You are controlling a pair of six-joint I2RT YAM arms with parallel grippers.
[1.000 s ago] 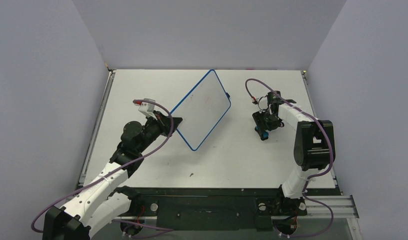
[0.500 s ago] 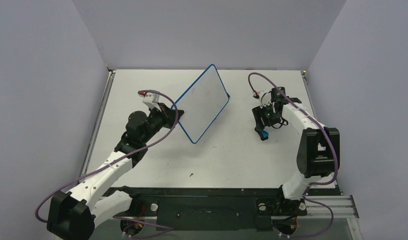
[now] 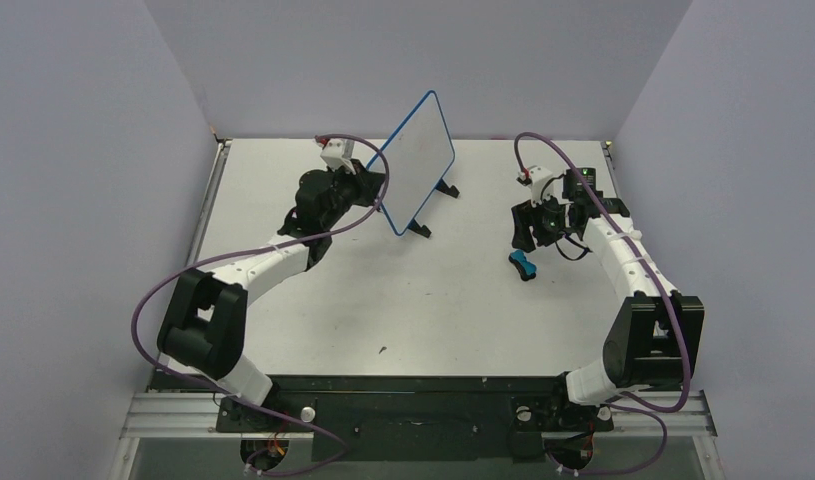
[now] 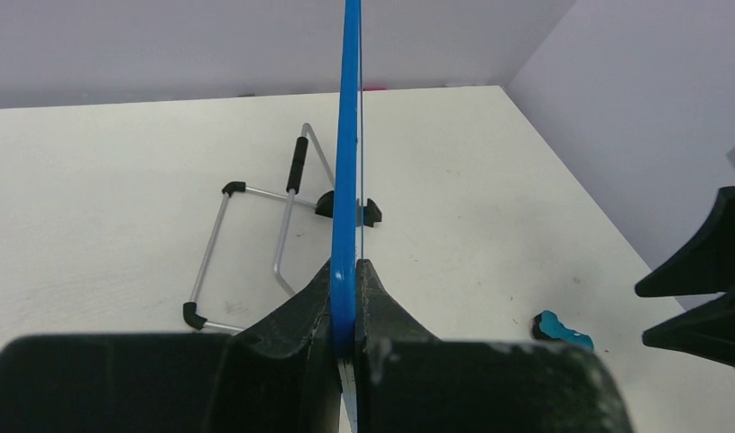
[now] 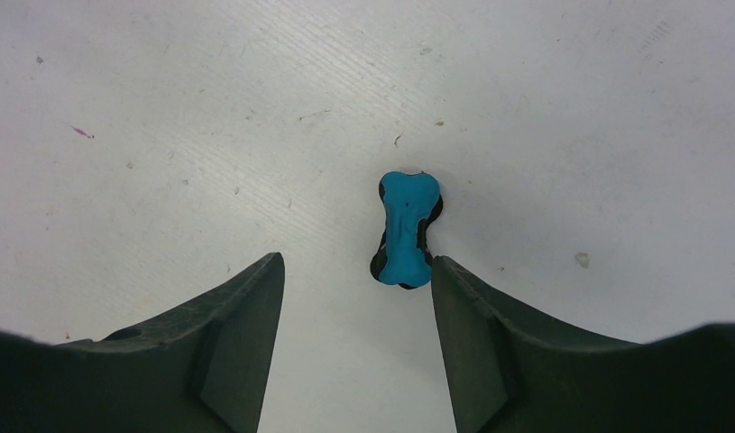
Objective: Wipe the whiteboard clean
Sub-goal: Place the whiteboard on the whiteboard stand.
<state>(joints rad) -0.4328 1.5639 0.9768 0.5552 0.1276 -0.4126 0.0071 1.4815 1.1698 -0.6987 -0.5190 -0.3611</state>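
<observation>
Top external: left jaws clamp whiteboard [image 3: 418, 160] rim — right jaws parted, empty, near eraser [image 3: 523, 264].

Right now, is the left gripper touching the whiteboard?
Touching. The left wrist view shows the left gripper with both jaws pressed against the blue rim of the whiteboard, with no gap on either side.

A small blue bone-shaped eraser [image 3: 524, 264] [image 5: 407, 230] [image 4: 562, 329] lies flat on the white counter [image 3: 383, 300], right of centre. A thin silver wire easel stand with black feet [image 4: 297, 164] [image 3: 420, 229] sits farther back, well apart from it. The counter surface is scuffed with dark specks.
</observation>
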